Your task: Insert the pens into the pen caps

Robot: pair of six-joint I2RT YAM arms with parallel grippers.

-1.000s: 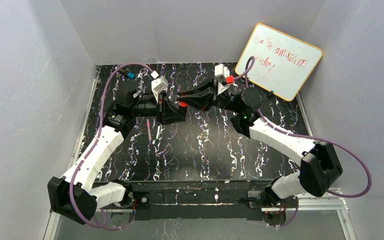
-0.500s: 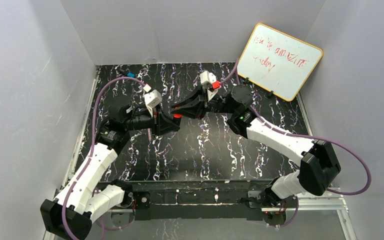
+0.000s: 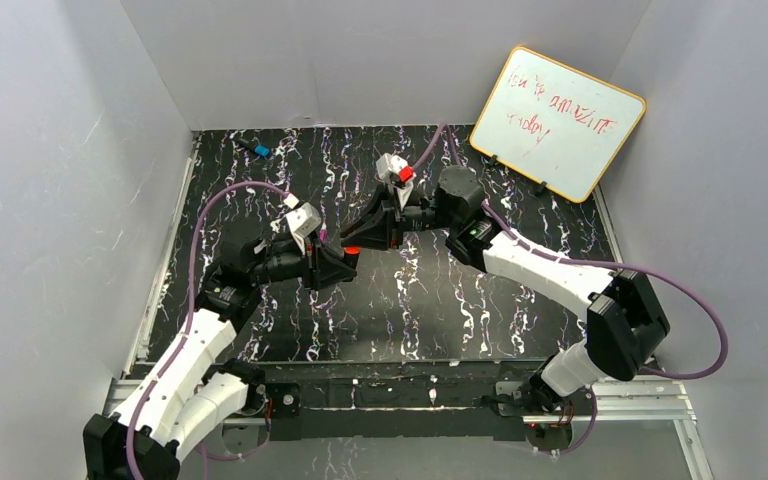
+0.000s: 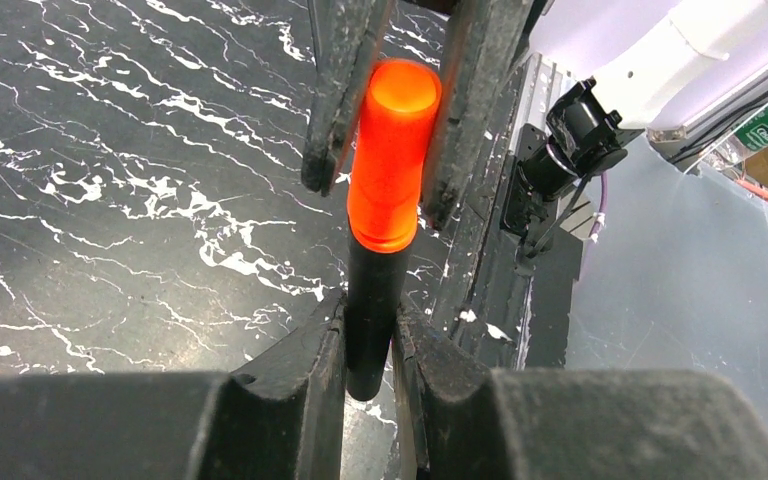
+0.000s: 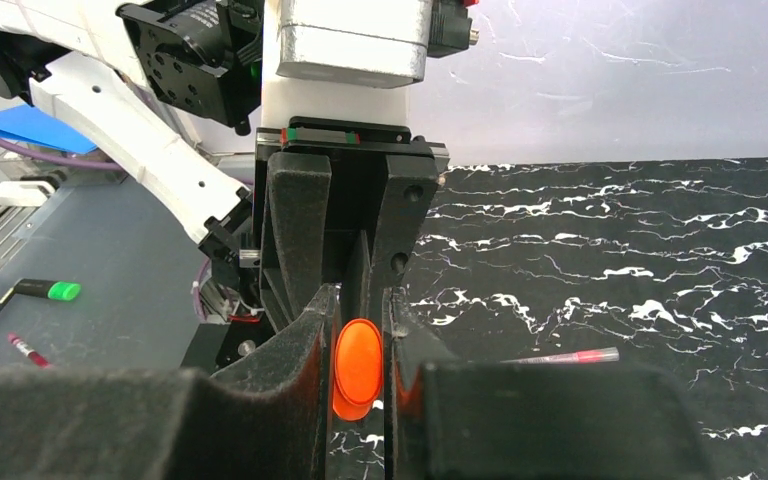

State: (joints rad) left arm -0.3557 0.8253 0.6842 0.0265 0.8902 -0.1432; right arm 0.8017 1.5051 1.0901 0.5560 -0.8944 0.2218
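My left gripper (image 4: 370, 330) is shut on the body of the short black marker (image 4: 372, 310) and holds it above the table. The bright orange cap (image 4: 392, 150) sits over the marker's far end. My right gripper (image 5: 360, 340) is shut on that orange cap (image 5: 357, 368), facing the left gripper head-on. In the top view the two grippers, left (image 3: 338, 264) and right (image 3: 365, 238), meet at the cap (image 3: 352, 250) over the middle of the table. A slim pink pen (image 5: 570, 356) lies on the table. The white pen is not visible.
A small black piece with a blue end (image 3: 257, 150) lies at the far left of the marbled black table (image 3: 430, 300). A whiteboard (image 3: 558, 120) leans at the far right corner. Grey walls close in on three sides.
Both grippers, still joined at the marker and orange cap, have moved together towards the near side and slightly left.
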